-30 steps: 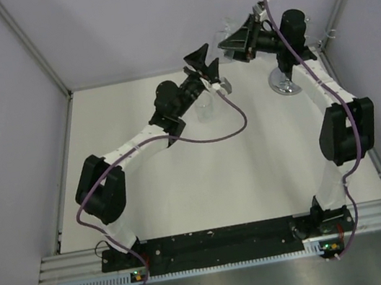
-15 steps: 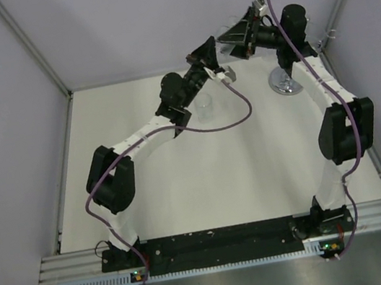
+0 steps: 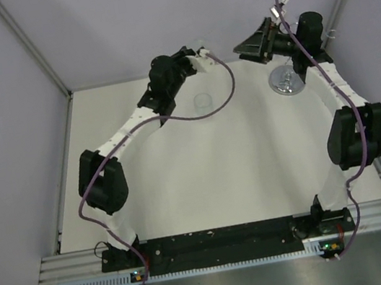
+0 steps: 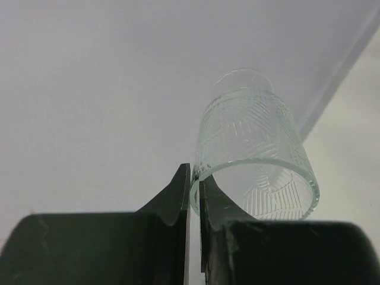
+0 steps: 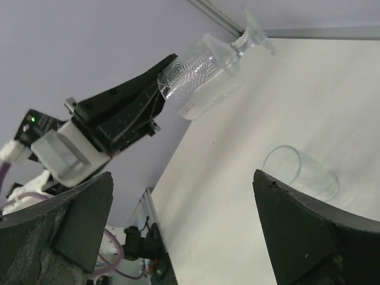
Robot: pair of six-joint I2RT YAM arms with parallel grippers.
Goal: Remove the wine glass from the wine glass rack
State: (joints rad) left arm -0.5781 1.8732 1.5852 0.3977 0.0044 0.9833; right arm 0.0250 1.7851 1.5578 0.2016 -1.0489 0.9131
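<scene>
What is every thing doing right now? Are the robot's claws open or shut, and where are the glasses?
wine glass: held in the air by its rim, tipped sideways, empty.
left gripper: shut on the wine glass rim.
right gripper: open, holding nothing.
wine glass rack: standing on the table, no glass seen on it.
small glass: upright on the table, empty, untouched.

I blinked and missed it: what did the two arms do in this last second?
The left gripper, shut on the rim of the wine glass, swung left, away from the right gripper, which pulled off to the right, open. The small glass on the table and the rack base stayed put.
</scene>
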